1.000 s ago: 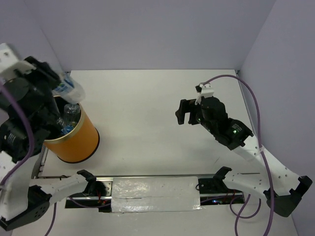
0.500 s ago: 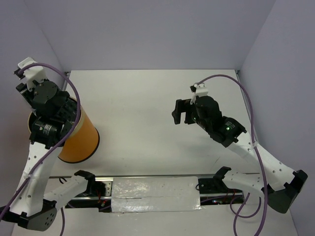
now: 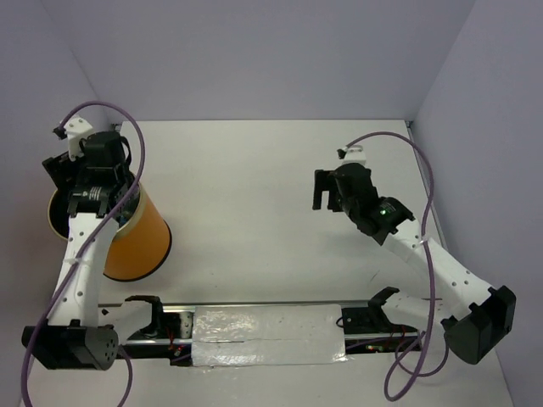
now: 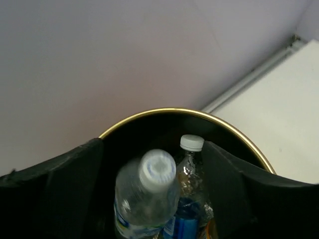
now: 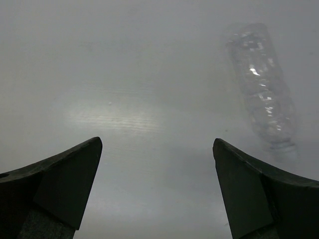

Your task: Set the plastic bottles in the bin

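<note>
Above the bin [image 4: 149, 110], the left gripper [image 4: 152, 144] has its fingers parted clear of a blurred bottle [image 4: 147, 194], apparently dropping beside another bottle [image 4: 191, 167] inside, while the right gripper [image 5: 157, 144], spread wide and empty, faces a clear bottle [image 5: 261, 84] lying on the table [image 5: 124, 74].

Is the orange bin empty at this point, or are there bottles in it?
Not empty. The left wrist view looks into the bin and shows a white-capped bottle inside, with a second, blurred bottle beside it.
</note>
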